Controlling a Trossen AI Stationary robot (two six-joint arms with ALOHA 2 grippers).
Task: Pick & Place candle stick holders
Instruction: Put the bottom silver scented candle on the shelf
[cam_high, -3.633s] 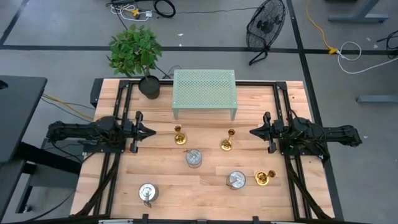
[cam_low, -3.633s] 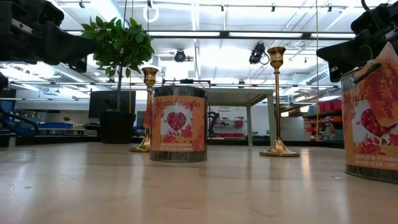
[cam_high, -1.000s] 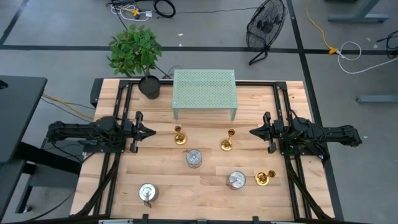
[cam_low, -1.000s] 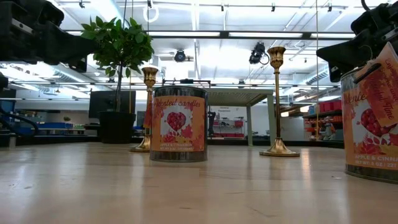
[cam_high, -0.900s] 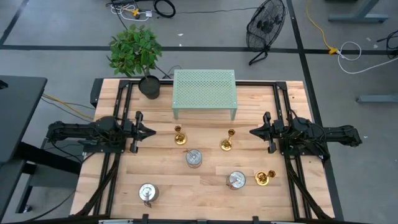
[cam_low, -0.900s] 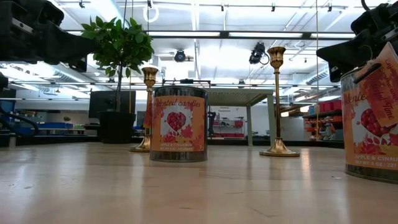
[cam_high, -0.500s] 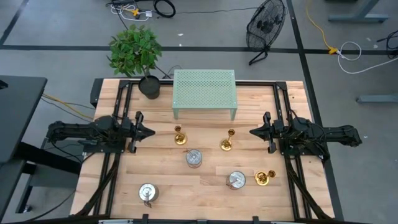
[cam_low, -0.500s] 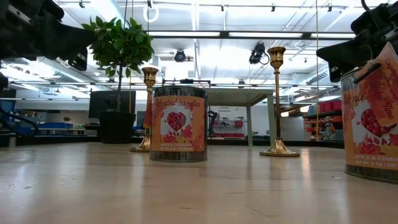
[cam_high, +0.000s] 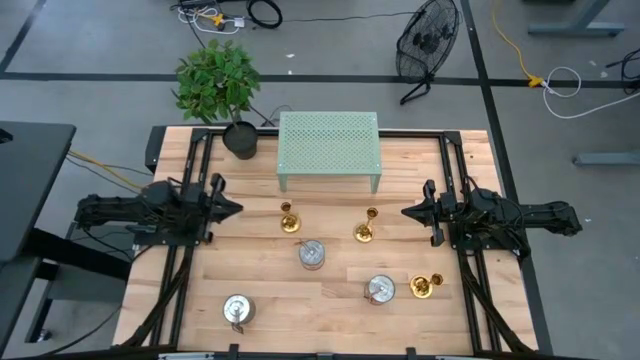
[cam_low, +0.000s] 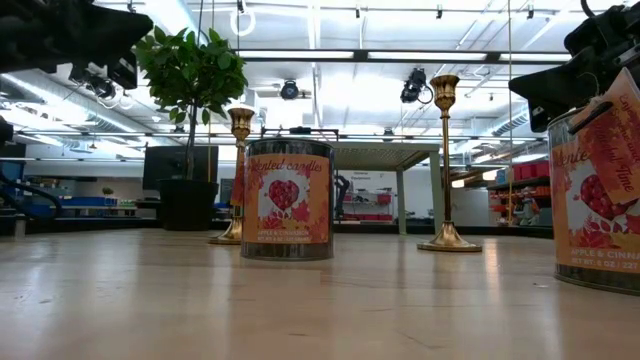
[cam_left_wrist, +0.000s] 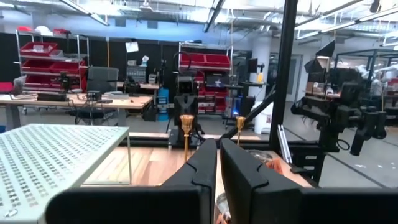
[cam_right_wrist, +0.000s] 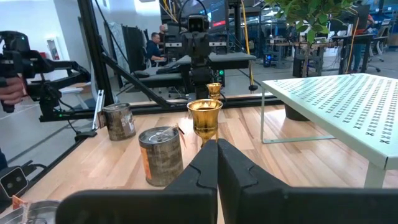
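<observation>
Left gripper (cam_high: 232, 208) has drawn back leftward and lifted, fingers clenched on nothing; right gripper (cam_high: 408, 212) likewise clenched, waiting, with all candle stick holders (cam_high: 288, 220) unpicked.

Two dark jointed arms, left claw (cam_high: 232, 208), right claw (cam_high: 408, 212), blunt black fingers
</observation>
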